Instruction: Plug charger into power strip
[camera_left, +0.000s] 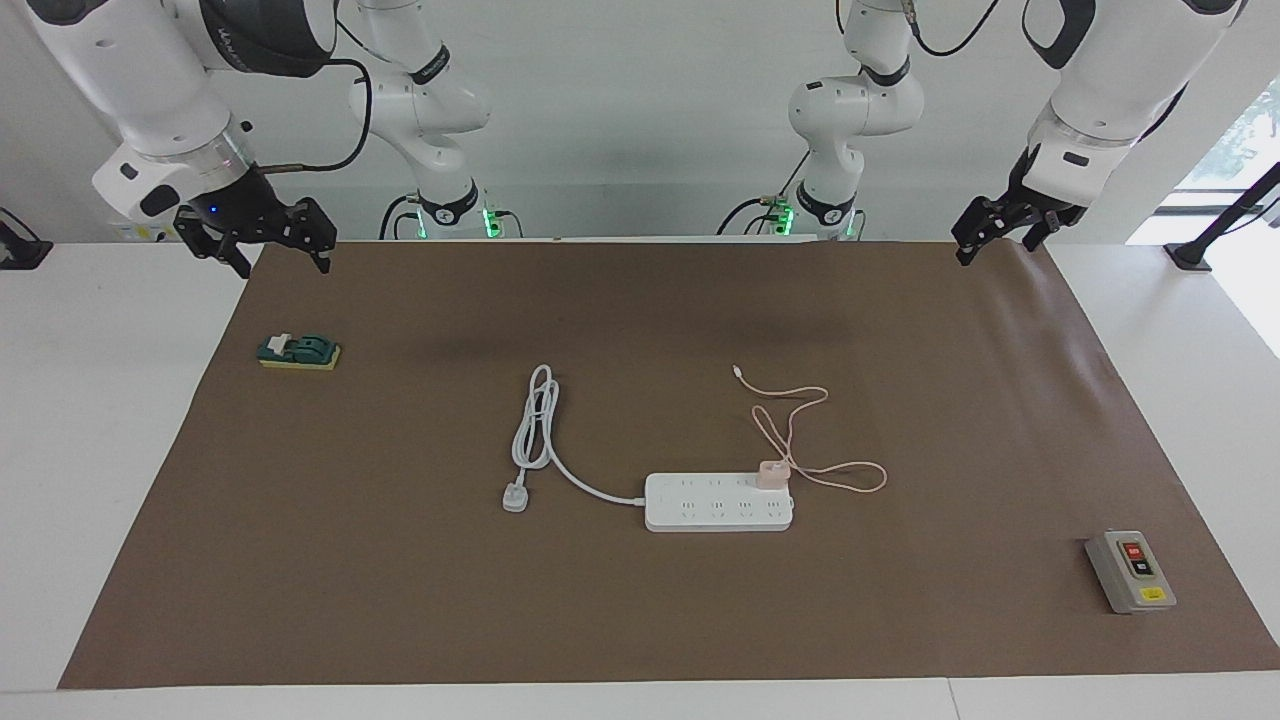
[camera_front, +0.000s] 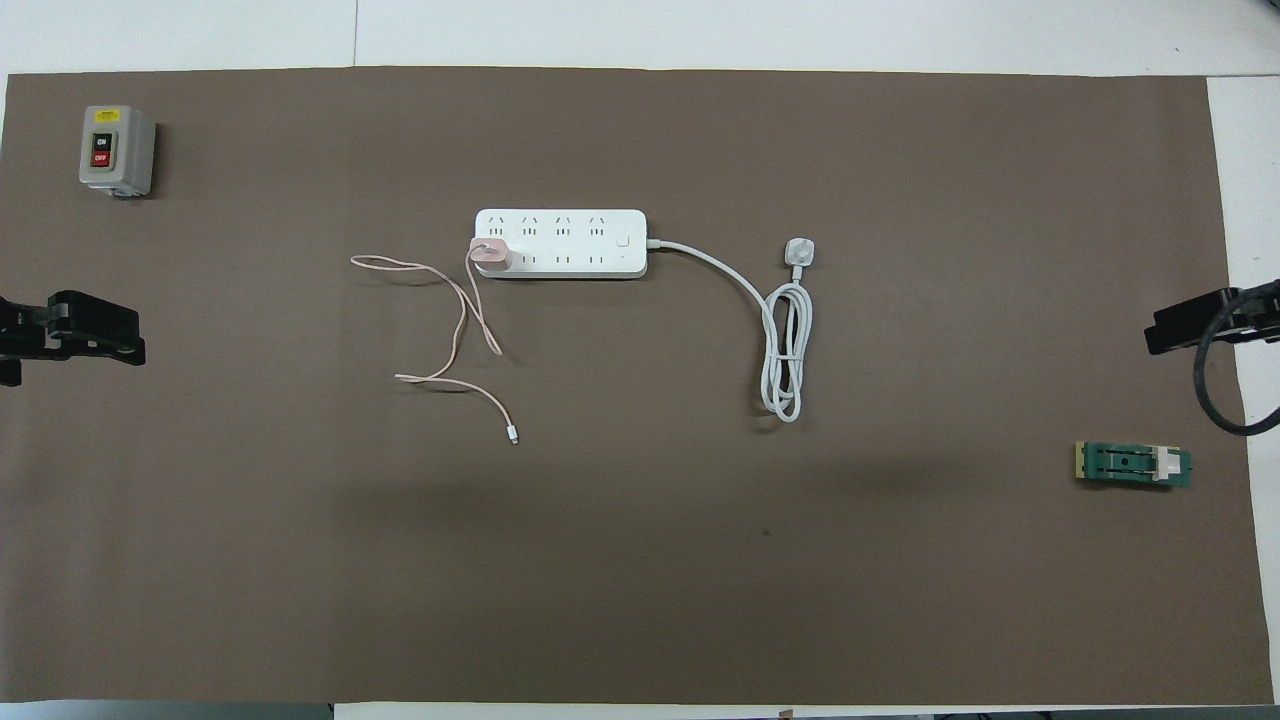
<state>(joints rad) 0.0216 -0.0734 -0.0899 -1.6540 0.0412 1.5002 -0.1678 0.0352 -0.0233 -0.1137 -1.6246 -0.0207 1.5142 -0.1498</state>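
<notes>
The white power strip (camera_left: 700, 505) (camera_front: 570, 245) lies flat in the middle of the brown mat. The pale-pink charger (camera_left: 772, 475) (camera_front: 491, 255) stands on the strip, on a socket at its end toward the left arm, in the row nearer to the robots. Its thin pink cable (camera_left: 800, 420) (camera_front: 460, 320) loops loose on the mat beside the strip. My right gripper (camera_left: 280, 262) (camera_front: 1200, 320) is open and empty, raised over the mat's edge at the right arm's end. My left gripper (camera_left: 998, 245) (camera_front: 70, 330) is open and empty, raised over the mat's edge at the left arm's end.
The strip's thick white cord ends in a white three-pin plug (camera_left: 515, 497) (camera_front: 801, 250) on the mat. A grey box with red and black buttons (camera_left: 1130, 570) (camera_front: 115, 150) stands toward the left arm's end. A green block (camera_left: 300, 351) (camera_front: 1133, 464) lies toward the right arm's end.
</notes>
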